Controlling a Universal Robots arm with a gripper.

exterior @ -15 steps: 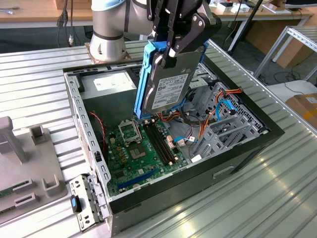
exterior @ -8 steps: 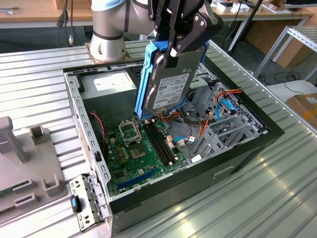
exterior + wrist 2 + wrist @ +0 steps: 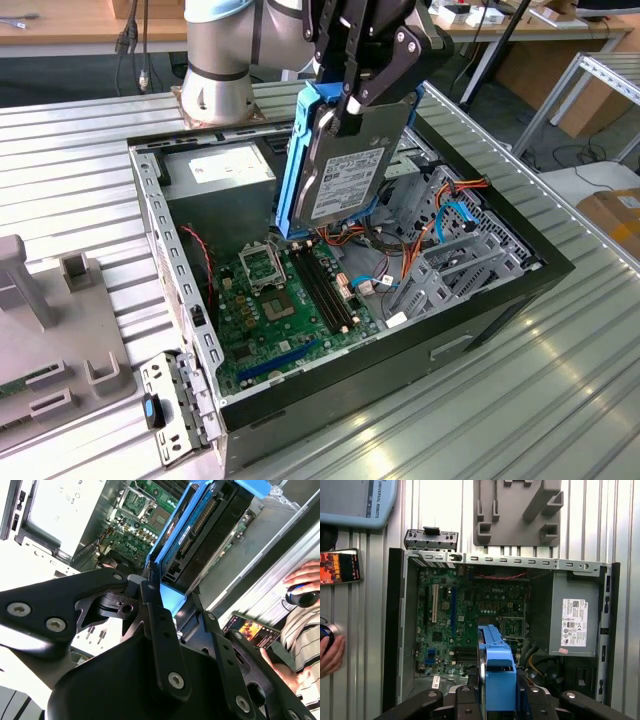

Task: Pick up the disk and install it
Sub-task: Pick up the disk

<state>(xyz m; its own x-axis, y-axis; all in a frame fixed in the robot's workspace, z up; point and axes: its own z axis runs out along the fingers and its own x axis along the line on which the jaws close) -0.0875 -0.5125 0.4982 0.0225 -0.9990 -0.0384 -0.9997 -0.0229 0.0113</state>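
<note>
I have the gripper (image 3: 348, 115) closed on the disk (image 3: 355, 180), held upright above the open case (image 3: 160, 230); the ribbed table (image 3: 520, 400) lies all around.

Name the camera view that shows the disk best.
The exterior view: the disk hangs in the gripper above the open case, labelled face and blue rail visible. Both wrist views show it edge-on.

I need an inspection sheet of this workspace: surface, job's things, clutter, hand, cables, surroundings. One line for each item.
Surface: ribbed metal table, bearing an open computer case.
Job's things: disk, in its blue carrier, held on edge above the motherboard, not seated.
Clutter: grey fixture block; loose bracket by the case; phone.
Hand: hand shut on the disk.
Cables: red, orange and blue wires inside the case.
Surroundings: a person beside the table; pale blue pendant.
</note>
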